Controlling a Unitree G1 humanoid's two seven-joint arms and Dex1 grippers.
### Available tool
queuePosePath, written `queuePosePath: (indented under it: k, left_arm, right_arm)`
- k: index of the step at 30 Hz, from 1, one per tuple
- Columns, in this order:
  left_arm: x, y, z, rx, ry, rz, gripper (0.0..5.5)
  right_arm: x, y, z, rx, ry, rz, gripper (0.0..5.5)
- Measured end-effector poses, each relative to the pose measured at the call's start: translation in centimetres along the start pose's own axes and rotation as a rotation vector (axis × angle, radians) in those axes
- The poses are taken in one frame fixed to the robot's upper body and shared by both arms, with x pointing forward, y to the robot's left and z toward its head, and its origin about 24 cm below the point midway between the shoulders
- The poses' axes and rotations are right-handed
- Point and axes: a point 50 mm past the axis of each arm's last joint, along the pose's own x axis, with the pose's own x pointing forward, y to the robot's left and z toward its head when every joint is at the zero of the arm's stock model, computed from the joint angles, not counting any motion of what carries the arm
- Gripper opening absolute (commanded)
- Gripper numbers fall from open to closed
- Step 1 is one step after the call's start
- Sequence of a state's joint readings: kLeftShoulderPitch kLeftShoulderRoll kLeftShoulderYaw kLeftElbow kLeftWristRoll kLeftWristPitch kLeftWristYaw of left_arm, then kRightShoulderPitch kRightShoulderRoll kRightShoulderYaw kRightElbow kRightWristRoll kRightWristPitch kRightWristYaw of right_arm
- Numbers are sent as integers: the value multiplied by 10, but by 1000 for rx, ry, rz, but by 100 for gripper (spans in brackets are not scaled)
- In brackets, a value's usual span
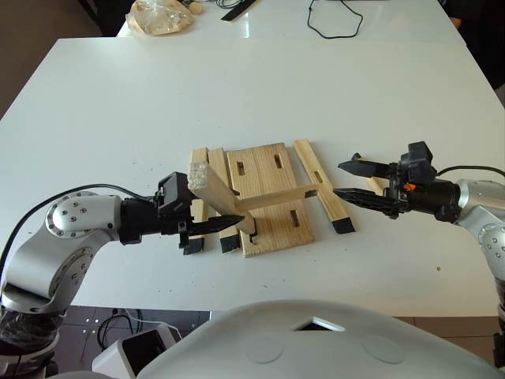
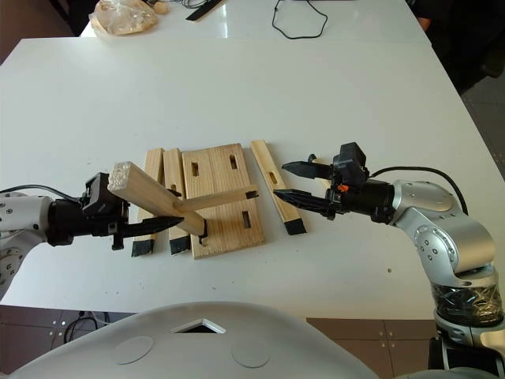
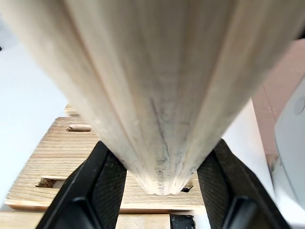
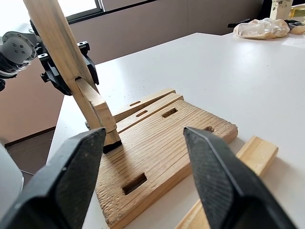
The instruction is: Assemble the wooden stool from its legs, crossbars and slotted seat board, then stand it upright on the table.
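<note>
The left jaws are clamped on a wooden leg (image 1: 211, 188) that tilts up between them; its lower end meets the seat board (image 1: 262, 178) just ahead; a crossbar (image 1: 276, 198) juts from it toward the right jaws; those stand apart, empty, above a loose leg (image 1: 335, 209) lying on the desk (image 1: 158, 103).

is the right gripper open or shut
Open: the right gripper has its fingers wide apart, with nothing held between them; the seat board shows through the gap in its wrist view.

White table (image 1: 237, 95), plastic bag (image 1: 160, 17), black cable (image 1: 335, 36)
</note>
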State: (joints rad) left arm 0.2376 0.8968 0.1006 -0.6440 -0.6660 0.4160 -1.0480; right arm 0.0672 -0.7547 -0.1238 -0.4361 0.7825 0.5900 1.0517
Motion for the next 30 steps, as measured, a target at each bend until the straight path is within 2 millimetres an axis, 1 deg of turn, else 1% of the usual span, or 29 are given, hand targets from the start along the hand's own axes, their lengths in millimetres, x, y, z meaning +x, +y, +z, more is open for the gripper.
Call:
queuePosePath:
  k: [6, 12, 17, 22, 25, 30]
  left_arm:
    - [6, -11, -5, 98, 28, -16, 204]
    - [9, -11, -7, 158, 28, -42, 204]
    - [12, 2, -5, 194, 44, -107, 204]
    - [16, 23, -2, 214, 56, -139, 204]
    - [19, 29, -1, 219, 60, -153, 204]
    - [22, 33, 0, 216, 61, -161, 204]
  right_arm:
    - [-1, -2, -1, 5, -1, -2, 300]
    - [-2, -3, -2, 4, 6, -6, 300]
    - [-1, -4, -1, -6, 3, -10, 300]
    - [1, -6, -1, -21, -10, -29, 300]
    - [1, -8, -2, -17, -18, -39, 300]
    - [3, -9, -3, -16, -27, -45, 300]
